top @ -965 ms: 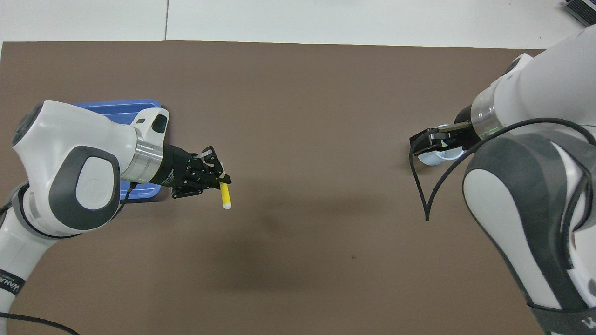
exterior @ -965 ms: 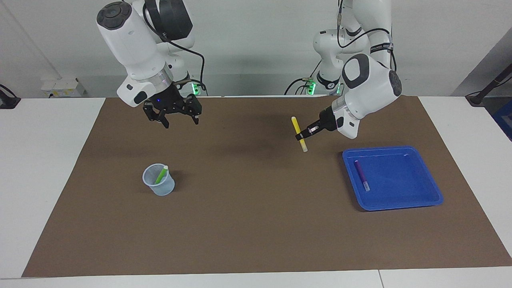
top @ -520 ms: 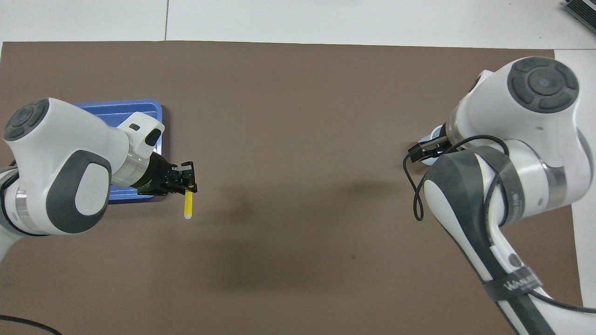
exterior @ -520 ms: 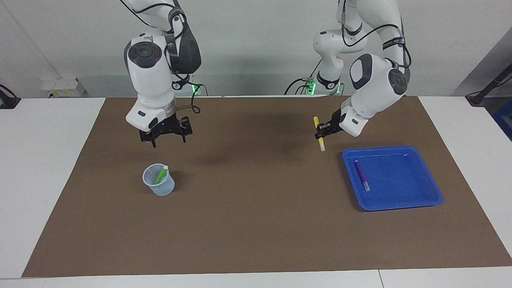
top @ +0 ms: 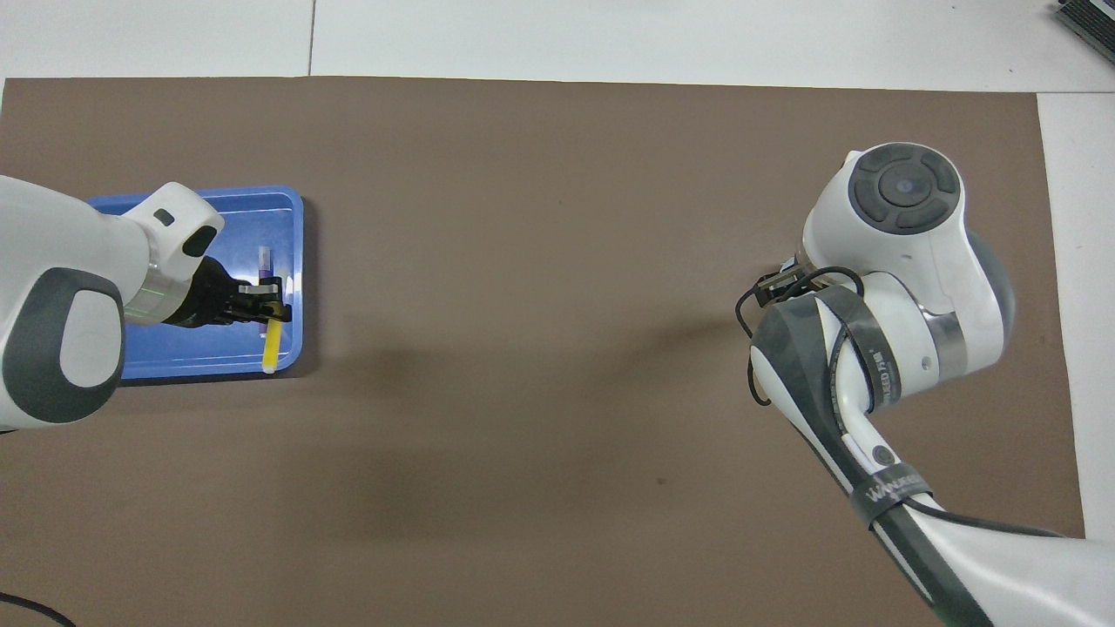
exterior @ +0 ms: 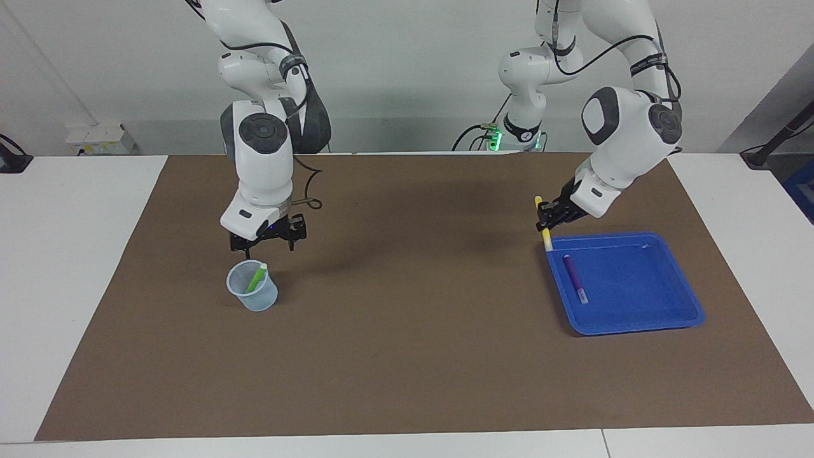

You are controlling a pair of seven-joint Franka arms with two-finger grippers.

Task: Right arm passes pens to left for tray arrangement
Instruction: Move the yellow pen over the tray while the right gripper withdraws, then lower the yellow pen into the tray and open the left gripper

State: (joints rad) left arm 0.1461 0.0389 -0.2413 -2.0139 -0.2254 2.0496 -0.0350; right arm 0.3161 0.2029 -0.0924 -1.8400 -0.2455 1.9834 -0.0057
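Note:
My left gripper (exterior: pixel 547 220) is shut on the yellow pen (exterior: pixel 545 238), which is held nearly level over the corner of the blue tray (exterior: pixel 636 283) nearest the robots. Seen from overhead, the left gripper (top: pixel 272 306) and yellow pen (top: pixel 273 344) are over the tray (top: pixel 209 350). A purple pen (exterior: pixel 574 278) lies flat in the tray, beside the yellow one. My right gripper (exterior: pixel 267 248) is open just above a translucent cup (exterior: pixel 254 296) holding the green pen (exterior: pixel 256 278), which leans on the rim. Overhead, the right arm hides the cup.
A brown mat (exterior: pixel 407 356) covers the table, with white table surface at both ends. Cables hang from the right arm's wrist close to the cup.
The left gripper carried the yellow pen from over the mat to over the tray's corner. The right gripper swung down and now hovers just above the cup.

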